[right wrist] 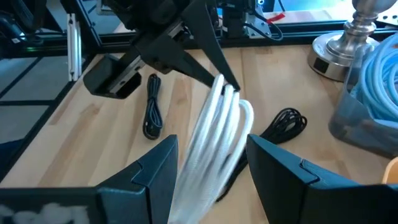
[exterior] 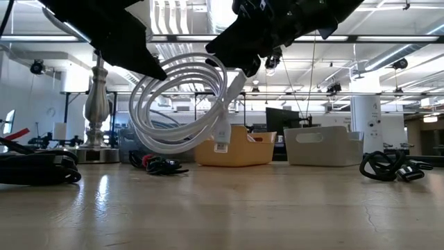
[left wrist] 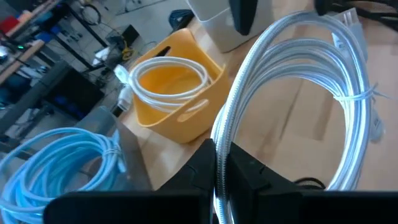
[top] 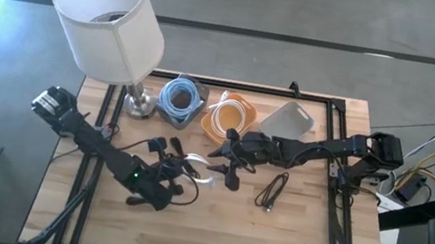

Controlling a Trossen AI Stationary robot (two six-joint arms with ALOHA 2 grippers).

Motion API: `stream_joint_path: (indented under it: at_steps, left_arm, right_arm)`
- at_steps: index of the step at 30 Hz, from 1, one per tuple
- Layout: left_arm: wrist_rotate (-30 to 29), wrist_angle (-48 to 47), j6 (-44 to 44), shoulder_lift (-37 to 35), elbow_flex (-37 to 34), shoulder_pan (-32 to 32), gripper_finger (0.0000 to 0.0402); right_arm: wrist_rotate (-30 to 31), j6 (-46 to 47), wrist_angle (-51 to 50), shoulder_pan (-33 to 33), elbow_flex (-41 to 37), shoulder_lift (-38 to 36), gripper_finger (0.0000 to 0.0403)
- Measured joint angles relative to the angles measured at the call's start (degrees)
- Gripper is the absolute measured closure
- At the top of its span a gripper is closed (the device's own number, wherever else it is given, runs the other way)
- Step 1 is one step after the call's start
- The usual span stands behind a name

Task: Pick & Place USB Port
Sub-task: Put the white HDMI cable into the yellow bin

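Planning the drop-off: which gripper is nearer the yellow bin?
Right. The right gripper hovers just in front of the yellow bin, open around the white cable coil; the left gripper grips that coil farther left.

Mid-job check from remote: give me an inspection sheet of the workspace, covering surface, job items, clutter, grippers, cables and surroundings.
Surface: wooden table, bare at the front.
Job's things: white coiled cable held clear of the table; yellow bin already holds a white coil; blue coil in the dark bin; white bin, contents not visible.
Clutter: lamp at the back left.
Grippers: left gripper shut on the white coiled cable; right gripper open, its fingers either side of the same coil.
Cables: loose black cable on the table; another black bundle near the left arm.
Surroundings: workshop benches and ceiling lights; no people seen.
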Motion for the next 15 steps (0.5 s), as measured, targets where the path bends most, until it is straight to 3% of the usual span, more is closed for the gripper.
stream_joint_path:
  at_steps: [5, 15]
  left_arm:
    - [-2.6, 2.2, 1.8, 0.0, 0.4, 0.8, 0.0376]
    - [-2.9, 13.5, 13.6, 0.0, 1.7, -0.2, 0.0376]
  right_arm:
    - [0.0, -0.1, -0.1, 0.0, 0.0, 0.0, 0.0216]
    - [0.6, -5.7, -0.2, 0.0, 0.0, 0.0, 0.0216]
